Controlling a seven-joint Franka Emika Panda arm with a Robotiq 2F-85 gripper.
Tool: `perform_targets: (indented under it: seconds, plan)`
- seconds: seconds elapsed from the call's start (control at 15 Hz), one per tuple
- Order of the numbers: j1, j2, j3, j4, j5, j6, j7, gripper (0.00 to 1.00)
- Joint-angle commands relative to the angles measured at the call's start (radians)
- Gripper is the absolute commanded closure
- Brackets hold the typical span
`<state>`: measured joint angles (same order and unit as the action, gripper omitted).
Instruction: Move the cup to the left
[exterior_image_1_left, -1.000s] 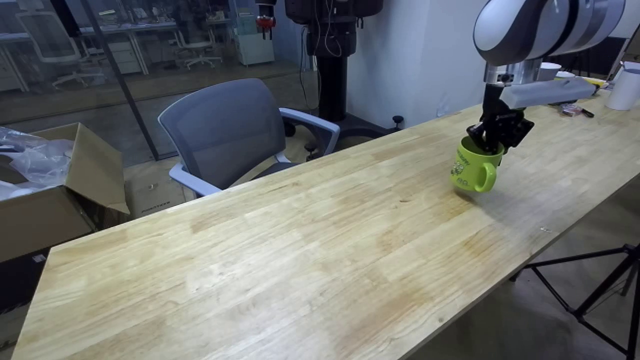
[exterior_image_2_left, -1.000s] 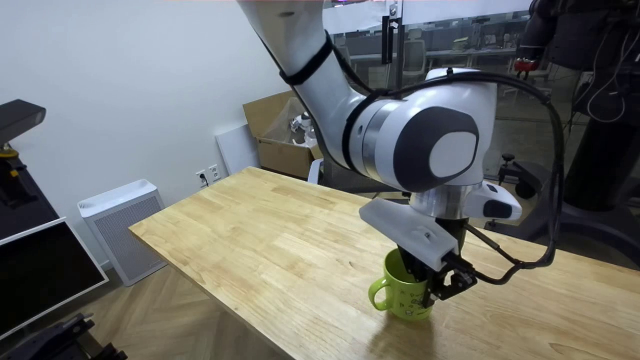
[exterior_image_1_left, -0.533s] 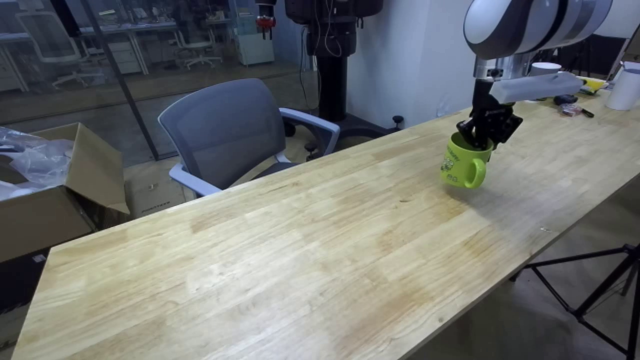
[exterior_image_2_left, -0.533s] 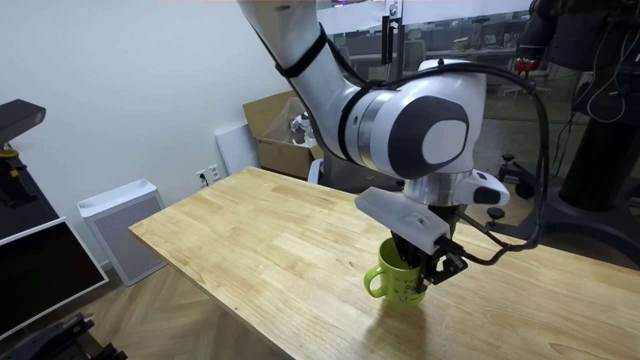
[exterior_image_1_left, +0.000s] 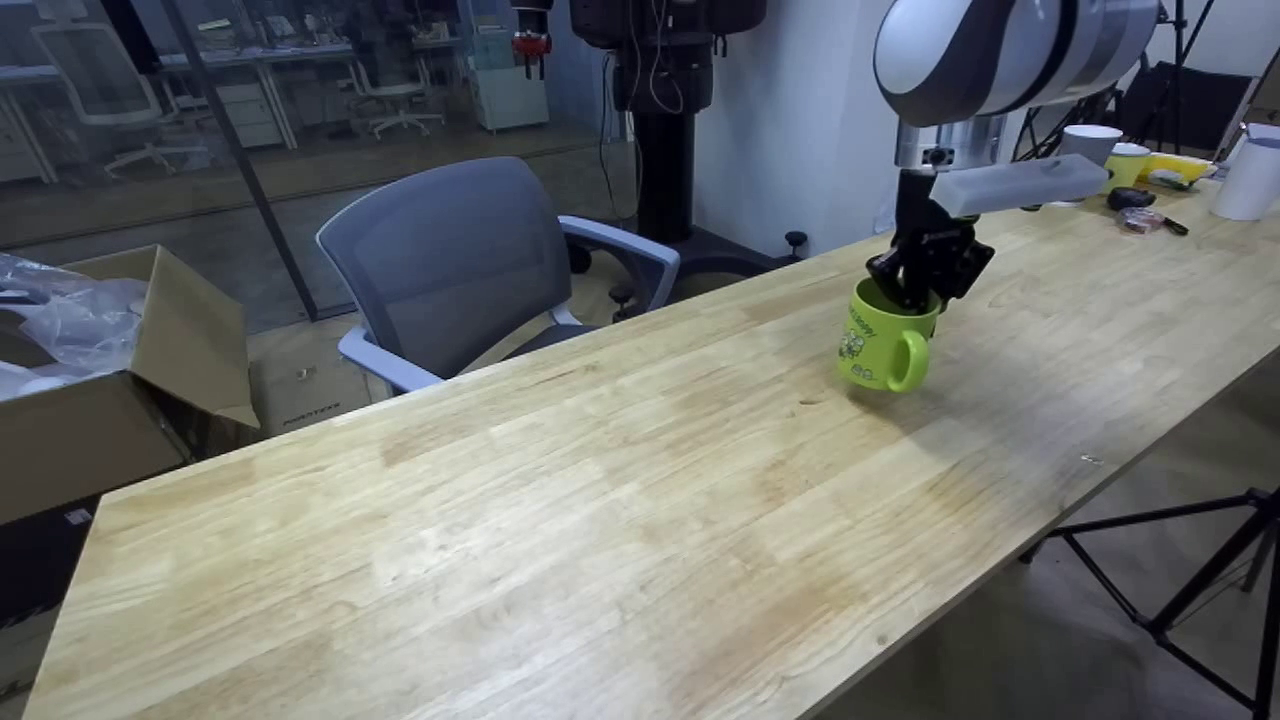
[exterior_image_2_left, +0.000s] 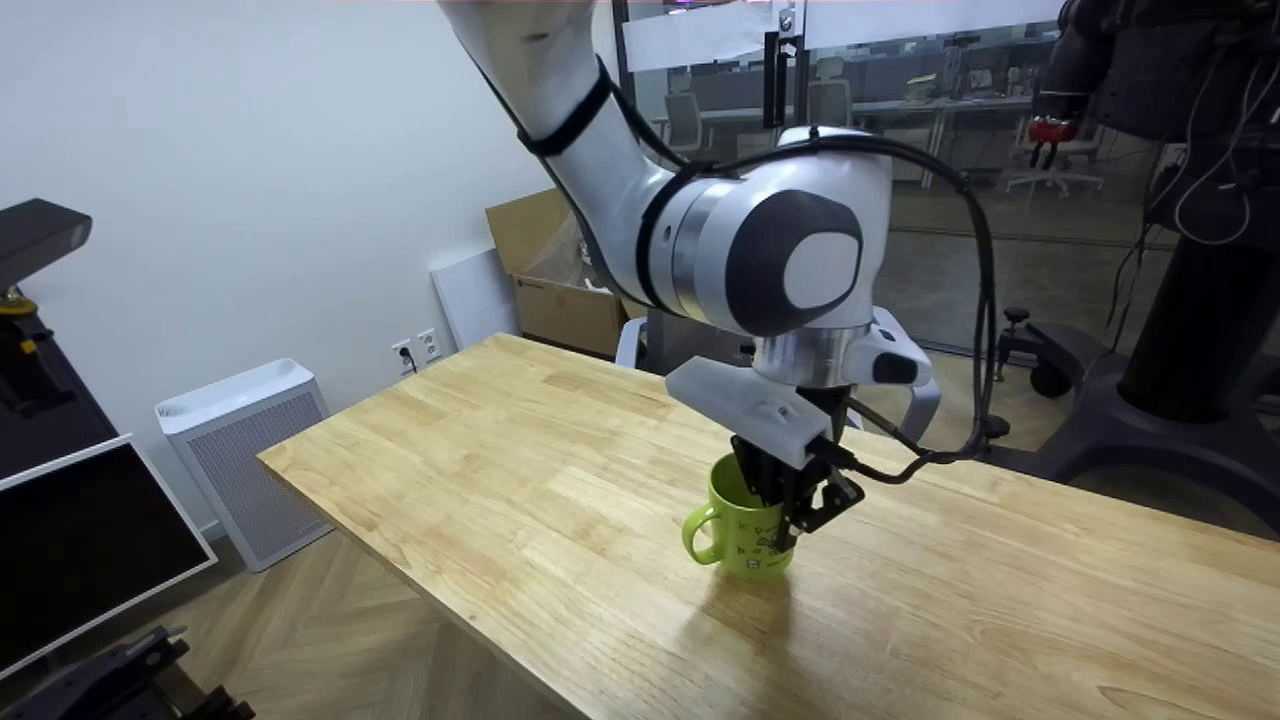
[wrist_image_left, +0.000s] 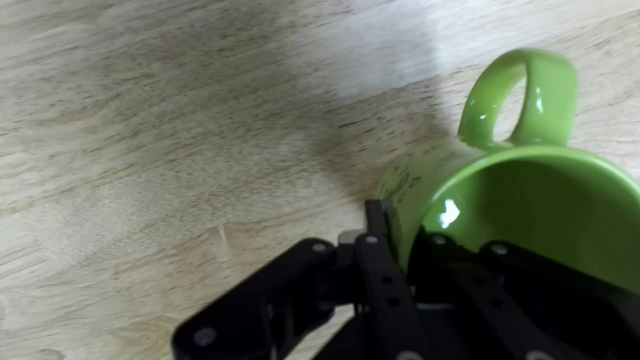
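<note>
Your lime-green cup has shifted left over the counter, its side pinched in the jaws; grasping looks done, lowering and release probably remain.

Both exterior views look down at a slant and share the long pale wooden tabletop, the white-and-grey jointed robot arm and the glossy lime-green mug. In an exterior view the camera faces across the wood to a grey mesh-backed office chair. In an exterior view with the arm much nearer, it faces the tabletop's end and a plain white wall. The wrist view looks down from very close, past the black two-fingered gripper into the mug.
</note>
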<state>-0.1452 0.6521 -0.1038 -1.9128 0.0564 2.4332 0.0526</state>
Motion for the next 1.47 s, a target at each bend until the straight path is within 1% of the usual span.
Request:
perform_targets:
  seconds: [0.0, 0.33, 0.67, 1.0, 1.07, 1.13, 1.2, 1.27, 1.4]
  plan:
    - [0.015, 0.024, 0.019, 0.056, 0.000, -0.052, -0.003, 0.98]
    - [0.050, 0.067, 0.031, 0.099, -0.011, -0.086, 0.005, 0.98]
    - [0.085, 0.123, 0.021, 0.143, -0.031, -0.111, 0.018, 0.98]
    - [0.091, 0.144, 0.012, 0.172, -0.048, -0.139, 0.028, 0.98]
    - [0.091, 0.147, 0.011, 0.177, -0.053, -0.144, 0.027, 0.65]
    - [0.090, 0.148, 0.011, 0.181, -0.054, -0.148, 0.028, 0.65]
    - [0.090, 0.152, 0.010, 0.185, -0.057, -0.151, 0.028, 0.60]
    - [0.089, 0.156, 0.009, 0.189, -0.058, -0.153, 0.028, 0.52]
    - [0.088, 0.161, 0.005, 0.195, -0.059, -0.160, 0.029, 0.40]
